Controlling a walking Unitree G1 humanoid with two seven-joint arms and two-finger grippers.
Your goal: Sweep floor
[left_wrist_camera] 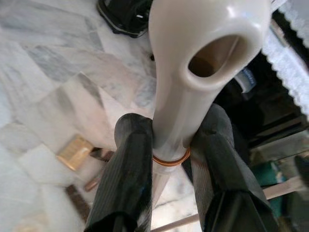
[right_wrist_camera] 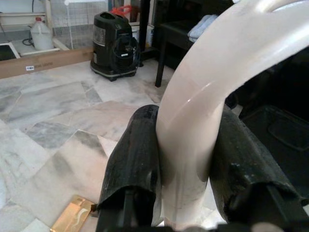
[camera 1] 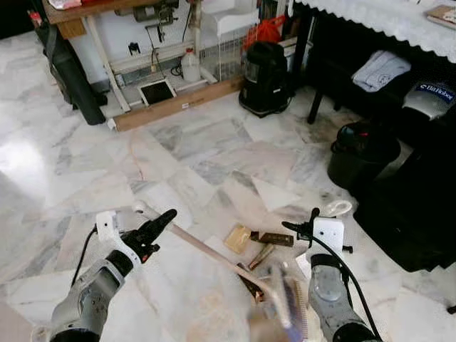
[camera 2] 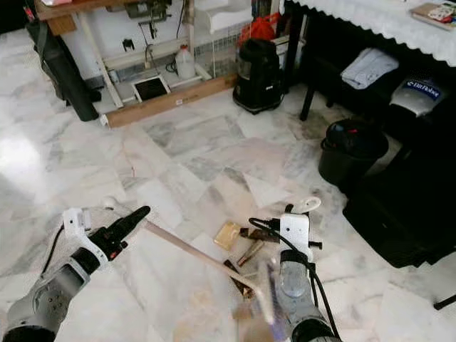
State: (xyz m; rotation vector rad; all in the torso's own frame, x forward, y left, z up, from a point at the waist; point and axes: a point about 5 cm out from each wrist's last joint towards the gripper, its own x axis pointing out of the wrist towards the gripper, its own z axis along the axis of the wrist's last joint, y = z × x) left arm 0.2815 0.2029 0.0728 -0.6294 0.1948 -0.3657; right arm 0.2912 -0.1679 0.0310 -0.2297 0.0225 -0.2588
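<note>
— Where's the broom?

— My left gripper (camera 1: 165, 217) clenches the broom handle (camera 1: 206, 251), slanting floorward toward the scraps (camera 1: 260, 246). The right gripper (camera 1: 303, 226) clamps the dustpan handle (right_wrist_camera: 203, 121), nearer them.

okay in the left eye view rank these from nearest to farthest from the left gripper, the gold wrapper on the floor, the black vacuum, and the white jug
From the left gripper, shut on the broom handle:
1. Gold wrapper, on the floor to its right, among the litter.
2. Black vacuum, far ahead and to the right, by the dark table.
3. White jug, far ahead under the workbench, slightly beyond the vacuum.
</note>
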